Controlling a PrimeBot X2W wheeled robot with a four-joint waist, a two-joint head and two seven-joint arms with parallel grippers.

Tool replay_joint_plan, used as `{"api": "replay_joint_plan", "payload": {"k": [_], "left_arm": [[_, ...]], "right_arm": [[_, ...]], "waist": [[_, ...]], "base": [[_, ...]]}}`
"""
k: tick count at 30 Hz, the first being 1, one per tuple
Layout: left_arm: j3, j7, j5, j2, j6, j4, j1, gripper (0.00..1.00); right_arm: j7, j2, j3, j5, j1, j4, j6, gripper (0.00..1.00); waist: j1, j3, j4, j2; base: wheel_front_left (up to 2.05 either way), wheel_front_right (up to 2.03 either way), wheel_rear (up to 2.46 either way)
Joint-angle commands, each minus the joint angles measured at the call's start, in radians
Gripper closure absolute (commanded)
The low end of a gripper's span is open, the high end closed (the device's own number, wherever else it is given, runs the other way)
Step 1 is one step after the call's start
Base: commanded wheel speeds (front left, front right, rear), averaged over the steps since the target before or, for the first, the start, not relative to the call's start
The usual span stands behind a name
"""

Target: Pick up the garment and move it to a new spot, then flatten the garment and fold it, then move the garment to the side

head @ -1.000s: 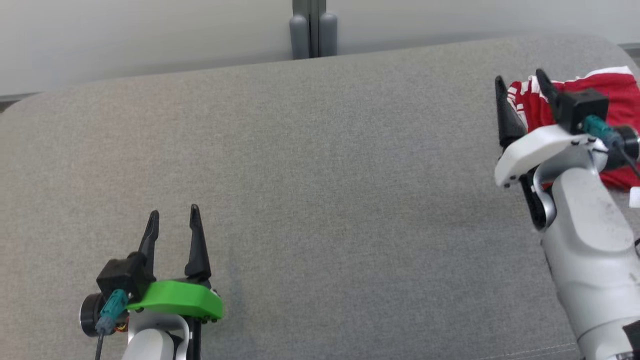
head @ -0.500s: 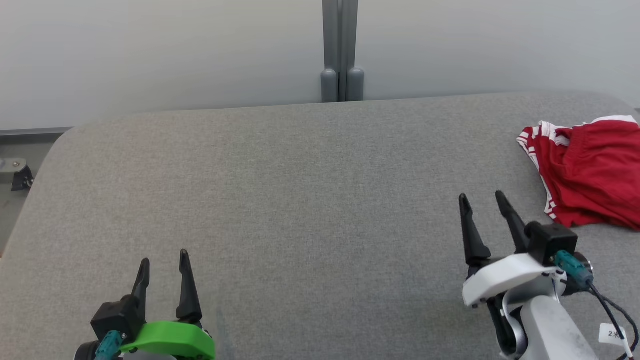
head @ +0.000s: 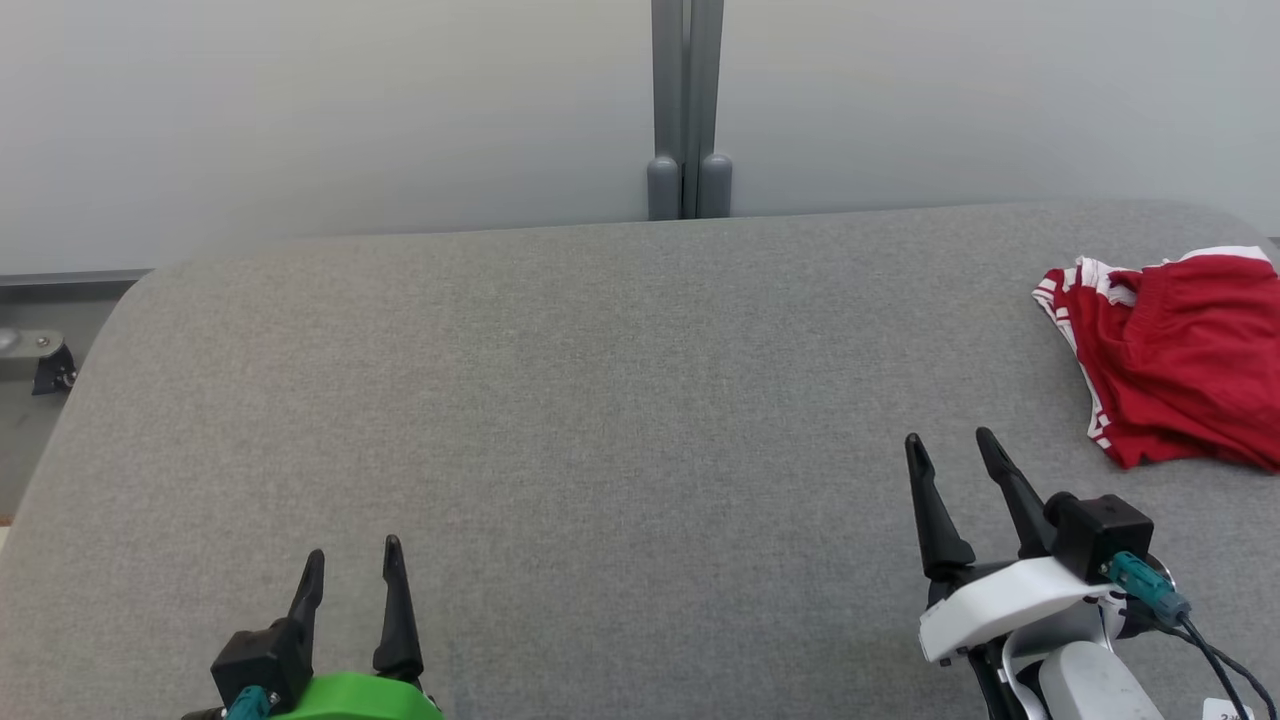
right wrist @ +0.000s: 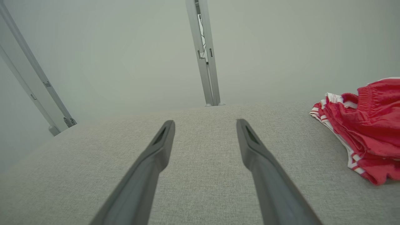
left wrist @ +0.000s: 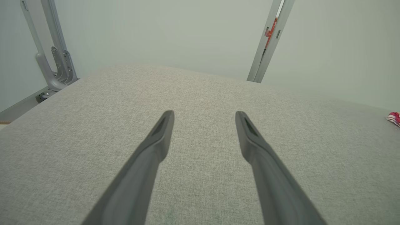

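The garment (head: 1175,360) is red with white striped trim and lies bunched in a folded heap at the far right of the grey padded table (head: 600,420). My right gripper (head: 950,440) is open and empty, low at the right, well short of the garment and to its left. In the right wrist view the garment (right wrist: 368,125) lies to the right of my right gripper (right wrist: 205,122). My left gripper (head: 353,548) is open and empty at the lower left. In the left wrist view my left gripper (left wrist: 204,113) is above bare cloth, and a sliver of the garment (left wrist: 394,118) shows at the right edge.
A pale wall with a grey upright post (head: 688,110) stands behind the table's far edge. The table's left edge drops off by a metal bracket (head: 45,365). Bare grey cloth spreads between the two grippers.
My right gripper, up at the garment a second ago, has drawn back towards me, leaving the garment lying on the table. The camera has tilted up, shifting the whole picture downward.
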Motion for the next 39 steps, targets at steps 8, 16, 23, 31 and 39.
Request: {"api": "replay_joint_plan", "payload": {"k": [8,16,23,31,39], "left_arm": [[0.002,-0.003,0.002,-0.001,-0.007,-0.006,-0.003,0.00],[0.000,-0.003,0.011,-0.002,-0.009,-0.005,-0.009,0.00],[-0.009,0.000,0.013,-0.003,-0.006,0.003,-0.003,1.00],[0.009,0.036,-0.082,-0.005,-0.018,0.028,-0.006,1.00],[0.033,0.073,-0.216,-0.005,-0.035,0.017,-0.020,1.00]], "right_arm": [[-0.003,-0.003,-0.008,-0.008,0.020,0.000,-0.001,0.00],[-0.003,-0.003,0.002,-0.001,0.012,0.011,-0.001,0.00],[0.000,0.001,0.003,-0.002,0.013,0.009,0.000,1.00],[0.030,0.004,-0.013,0.099,0.025,0.028,0.000,1.00],[0.068,0.003,-0.034,0.240,0.021,0.016,0.000,1.00]], "waist": [[0.0000,-0.001,-0.001,0.0000],[0.0000,0.001,0.003,0.0000],[0.0000,0.000,0.005,0.0000],[0.0000,0.002,0.002,0.0000],[0.0000,0.005,-0.002,0.0000]], "base": [[0.00,0.00,0.00],[0.00,0.00,0.00],[0.00,0.00,0.00],[0.00,0.00,0.00],[0.00,0.00,0.00]]}}
